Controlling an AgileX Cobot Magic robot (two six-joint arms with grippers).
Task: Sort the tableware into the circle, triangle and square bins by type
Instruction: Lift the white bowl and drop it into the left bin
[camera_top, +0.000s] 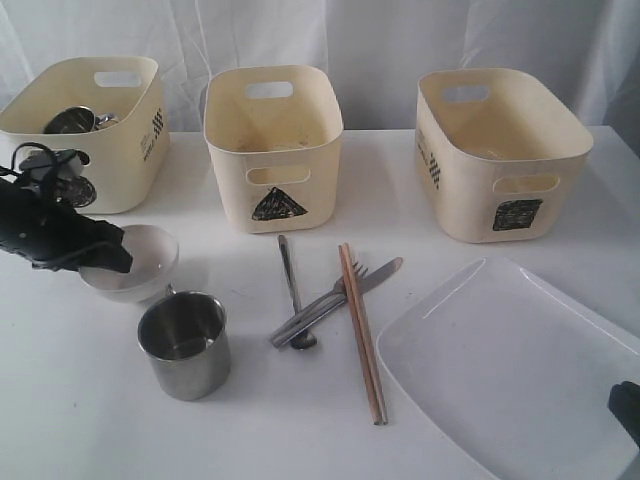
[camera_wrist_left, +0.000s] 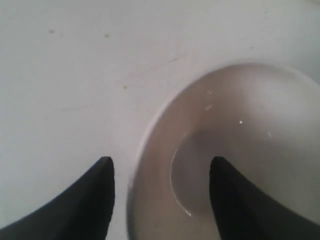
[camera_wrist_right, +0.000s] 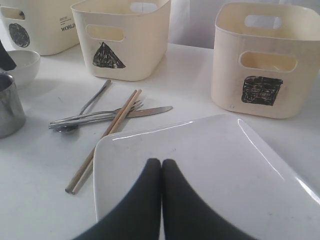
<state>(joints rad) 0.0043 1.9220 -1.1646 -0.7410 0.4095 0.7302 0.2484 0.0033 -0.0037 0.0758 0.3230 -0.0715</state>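
Over at left, in circle bin (camera_top: 125, 160): 1 steel mug (camera_top: 70, 122) sorted; more underneath, can't tell. Straddling white bowl (camera_top: 150, 255) rim w/ left gripper (camera_wrist_left: 160, 165), jaws apart, not clamped. Parked over plate (camera_top: 500, 370) w/ right gripper (camera_wrist_right: 161, 165), jaws shut, empty. Left to sort: bowl, 2nd mug (camera_top: 185, 345), 1 spoon (camera_top: 290, 290), 1 fork (camera_top: 357, 271), 1 knife (camera_top: 380, 275), 2 chopsticks (camera_top: 362, 335), plate. Seemingly empty: triangle bin (camera_top: 225, 130), square bin (camera_top: 450, 170). 3 bins total.

The left hand (camera_wrist_left: 161, 162) has two matte black fingers (camera_wrist_left: 95, 200), broad at the base and curving to blunt tips. Behind the hand sits a bulky black wrist housing (camera_top: 45, 235), and thin black cables (camera_top: 30, 160) loop further back. The right hand (camera_wrist_right: 161, 162) has the same smooth black fingers.
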